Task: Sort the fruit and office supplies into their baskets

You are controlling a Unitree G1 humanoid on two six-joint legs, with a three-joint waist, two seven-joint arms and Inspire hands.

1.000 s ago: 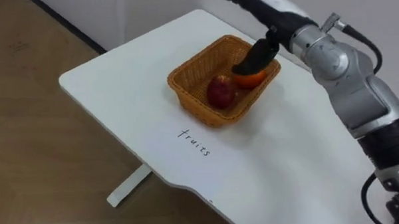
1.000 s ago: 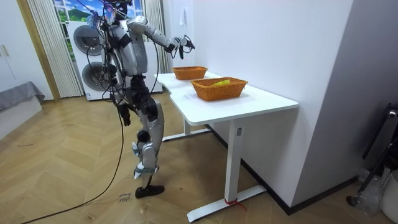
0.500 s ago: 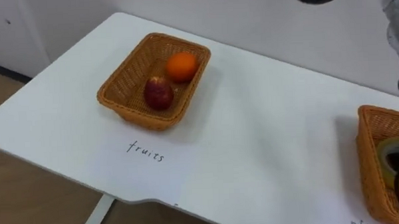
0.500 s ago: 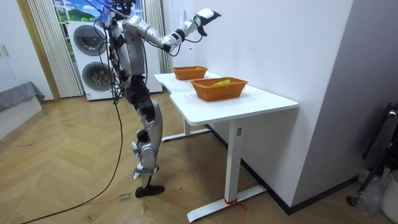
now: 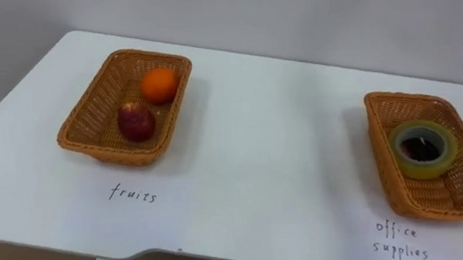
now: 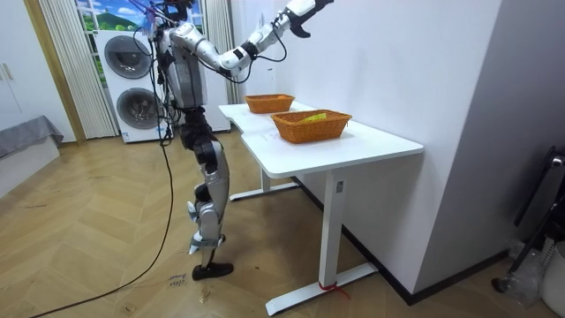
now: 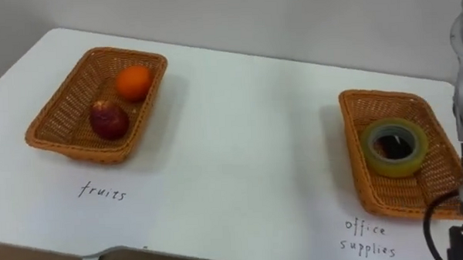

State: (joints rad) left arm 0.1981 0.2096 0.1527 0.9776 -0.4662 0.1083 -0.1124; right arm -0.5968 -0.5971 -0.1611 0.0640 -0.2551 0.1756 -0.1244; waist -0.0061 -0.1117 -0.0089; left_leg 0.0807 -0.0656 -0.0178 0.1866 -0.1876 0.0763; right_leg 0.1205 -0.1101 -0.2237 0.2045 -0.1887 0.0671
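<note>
- The table [image 5: 278, 144] has a smooth, white, matte top with a rounded corner, and it carries 2 baskets set well apart.
- The fruit basket [image 5: 99, 104] is a shallow rectangular tray of tightly woven, tan wicker with a thicker braided rim. It sits toward the robot's left.
- Inside it lie 2 fruits just beside each other. A round orange [image 5: 160, 84] with a bright, even skin sits at the far end. A dark red apple [image 5: 136, 121], slightly glossy, sits nearer the middle.
- The office supplies basket [image 5: 384, 136] has the same wicker weave and the same rectangular shape. It stands toward the robot's right, close to the table's back edge.
- A roll of tape [image 5: 422, 170] lies flat on its floor. It is a thick ring, translucent yellow-green, around a dark core.
- 1 handwritten label [image 5: 132, 194] in thin dark pen sits on the tabletop in front of the fruit basket. Another label [image 5: 401, 240] sits in front of the office supplies basket.
- In the room view the robot stands upright on a herringbone wood floor at the table's long side.
- Its right hand [image 6: 303, 8] is held high above the baskets, near the top of the room view and well clear of the table. It is open and has hold of nothing.
</note>
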